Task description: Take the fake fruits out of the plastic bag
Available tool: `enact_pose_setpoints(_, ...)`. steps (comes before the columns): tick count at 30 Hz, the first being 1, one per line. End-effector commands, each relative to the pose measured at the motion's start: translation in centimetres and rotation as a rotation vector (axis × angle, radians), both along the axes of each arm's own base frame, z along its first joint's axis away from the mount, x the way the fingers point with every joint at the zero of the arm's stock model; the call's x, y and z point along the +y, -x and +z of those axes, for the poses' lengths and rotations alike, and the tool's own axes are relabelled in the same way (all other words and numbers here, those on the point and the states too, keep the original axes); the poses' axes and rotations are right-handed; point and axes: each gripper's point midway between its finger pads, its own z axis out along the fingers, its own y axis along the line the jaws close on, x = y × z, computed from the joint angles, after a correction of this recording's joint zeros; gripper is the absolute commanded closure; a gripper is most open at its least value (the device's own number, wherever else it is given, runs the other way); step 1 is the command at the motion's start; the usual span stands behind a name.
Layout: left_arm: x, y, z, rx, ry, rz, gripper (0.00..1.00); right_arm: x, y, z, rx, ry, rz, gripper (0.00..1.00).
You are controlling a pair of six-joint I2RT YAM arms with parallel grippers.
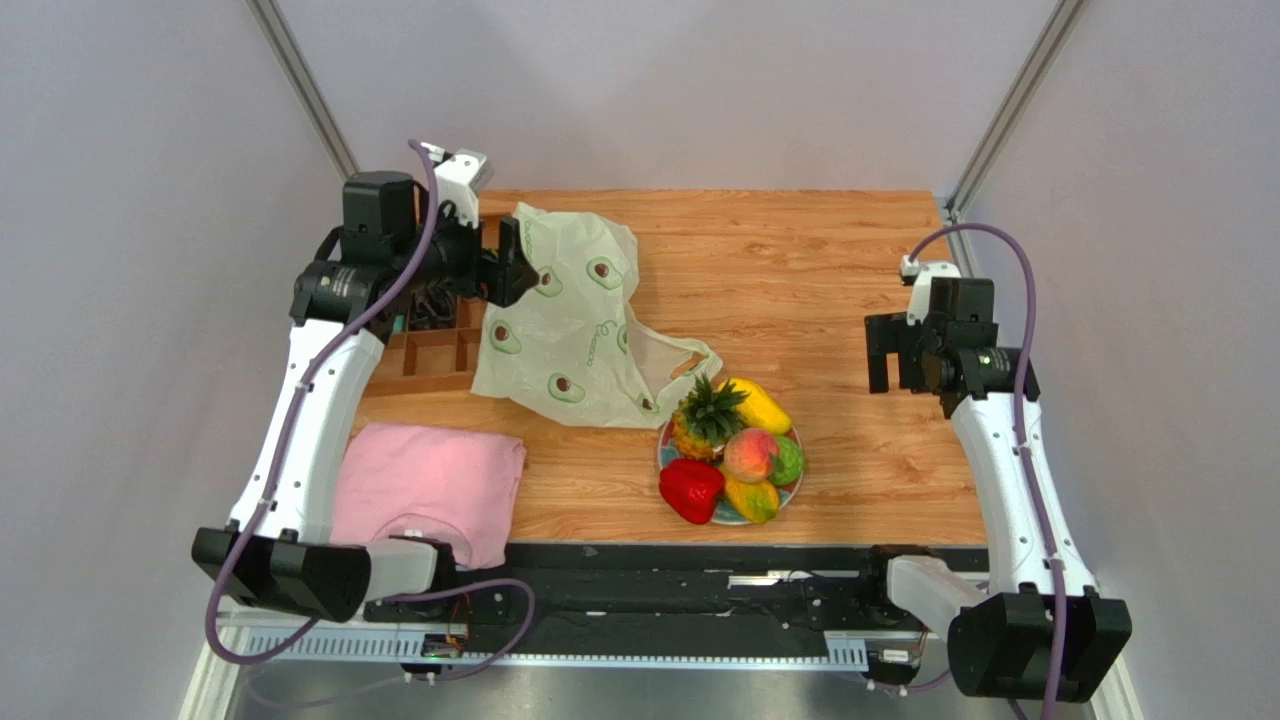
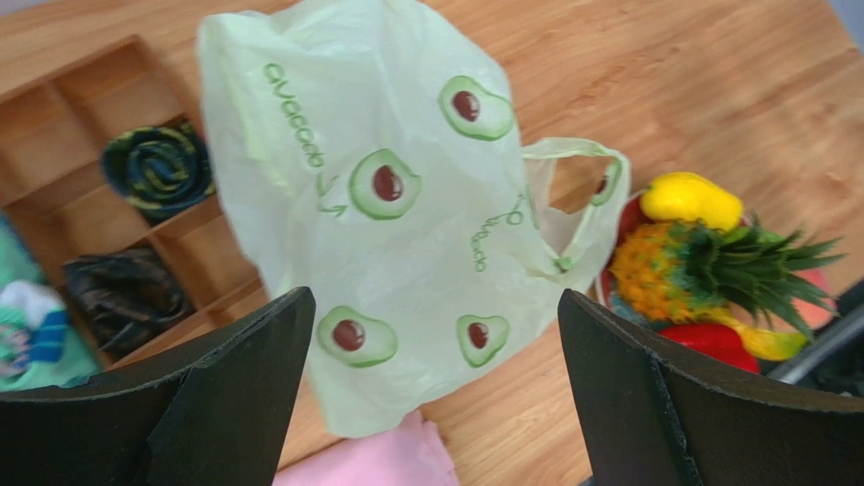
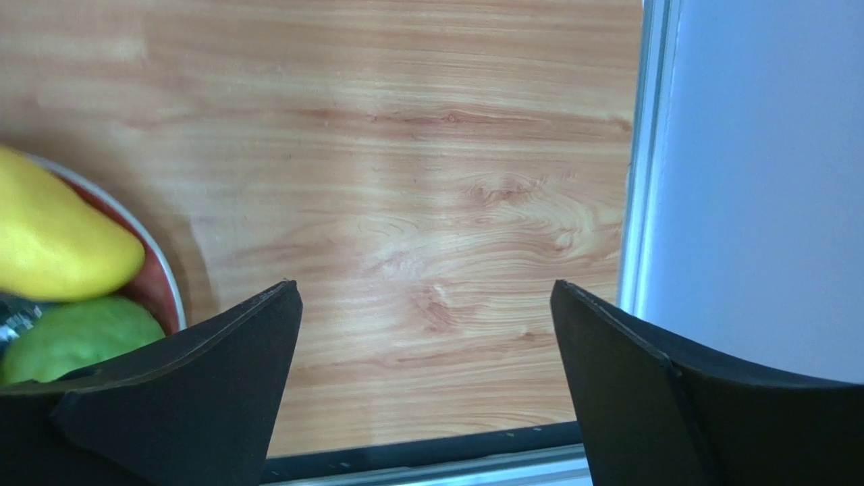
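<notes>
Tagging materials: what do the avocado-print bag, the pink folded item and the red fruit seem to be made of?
Pale green avocado-print bag: thin plastic film, creased and slightly see-through near its handle loop.
Flat pink folded cloth: probably soft fabric; matte, with no shine.
Glossy red pepper-like fruit: likely moulded plastic; smooth with a sheen.

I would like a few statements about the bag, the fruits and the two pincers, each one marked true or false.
1. The fake fruits lie together on the plate. True.
2. The left pincer grips the plastic bag. False: it is open above the bag and holds nothing.
3. The pink cloth lies at the near left of the table. True.
4. The right pincer is shut on a fruit. False: it is open over bare table beside the plate.
</notes>
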Motion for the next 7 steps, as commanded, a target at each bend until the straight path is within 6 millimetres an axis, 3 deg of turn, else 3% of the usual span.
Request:
enact_pose_setpoints(1,4.1,0.2,0.6,-0.087,-0.170,0.139,0.01,0.9,-1.3,2.4,-0.201,-0.197,-0.169,0.00)
enact_pose_setpoints(7,4.4,0.2,-0.6,-0.059,-0.175,0.161,0.01,0.6,-0.5,2.2,-0.182,-0.185,-0.182,0.00)
